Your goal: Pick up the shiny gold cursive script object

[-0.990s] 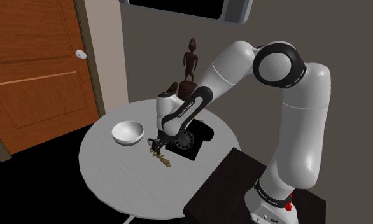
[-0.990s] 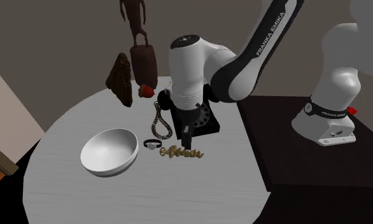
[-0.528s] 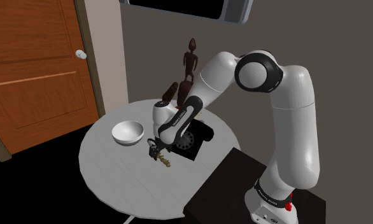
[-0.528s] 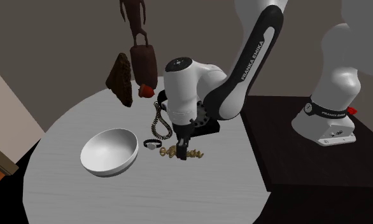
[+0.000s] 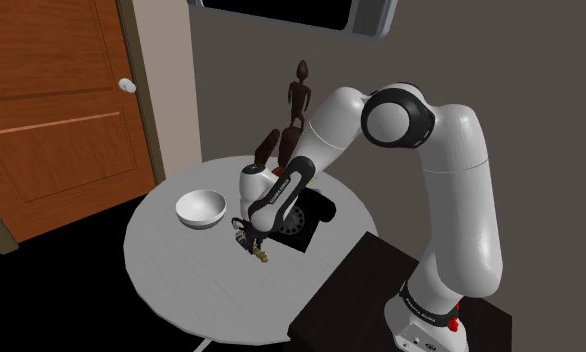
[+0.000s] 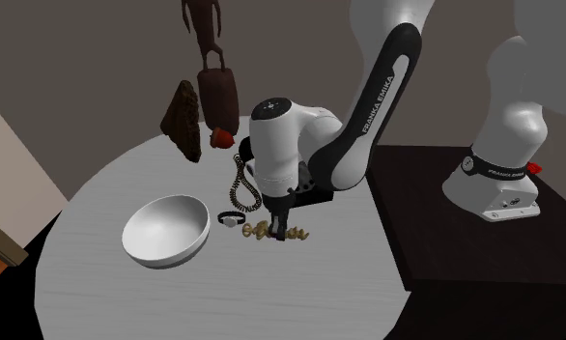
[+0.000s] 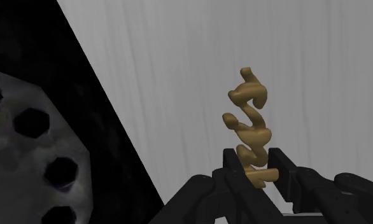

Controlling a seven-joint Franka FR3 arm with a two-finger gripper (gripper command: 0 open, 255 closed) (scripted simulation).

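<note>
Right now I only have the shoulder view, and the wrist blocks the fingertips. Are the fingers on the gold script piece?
Observer: Yes. In the wrist view the gripper clasps the gold script object between its two fingers.
Operator: Is it off the table yet?
Observer: Not that I can see. In the second exterior view it looks to rest on the grey table, level with the small wristwatch beside it.
</note>
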